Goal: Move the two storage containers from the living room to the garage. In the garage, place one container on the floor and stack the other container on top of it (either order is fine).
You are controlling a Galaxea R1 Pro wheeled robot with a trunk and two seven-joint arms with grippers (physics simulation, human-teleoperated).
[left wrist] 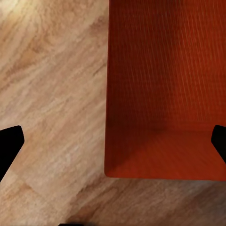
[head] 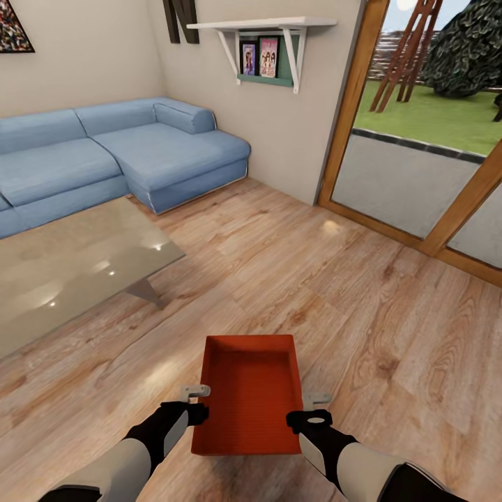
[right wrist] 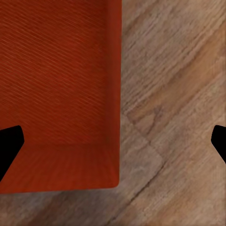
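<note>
An orange-red bin (head: 251,394) is seen in the head view on the plank floor (head: 335,293) of the living room, between the two arms, with its open top facing up and its plain walls upright. The left claw (head: 196,392) is placed at the bin's left wall and the right claw (head: 316,400) at its right wall, each with a grey finger lying just beside the rim; whether the fingers touch the walls cannot be told. In the left wrist view the bin (left wrist: 165,89) is seen from above with one wall between the two dark fingertips (left wrist: 9,143), which are spread wide apart at the frame's edges, so the left claw is wide open with the bin's wall inside its gap. In the right wrist view the bin (right wrist: 59,89) lies likewise, one wall between the widely parted fingertips (right wrist: 9,146), so the right claw is also wide open. A true grip on the bin cannot be told from these views. Beyond the bin, a glass table (head: 70,268) stands to its left, and a blue corner sofa (head: 118,157) is set against the beige wall behind that table. Wood-framed glass doors (head: 418,167) are seen beyond the bin to its right, and a white shelf (head: 265,42) with small pictures hangs on the wall between sofa and doors.
</note>
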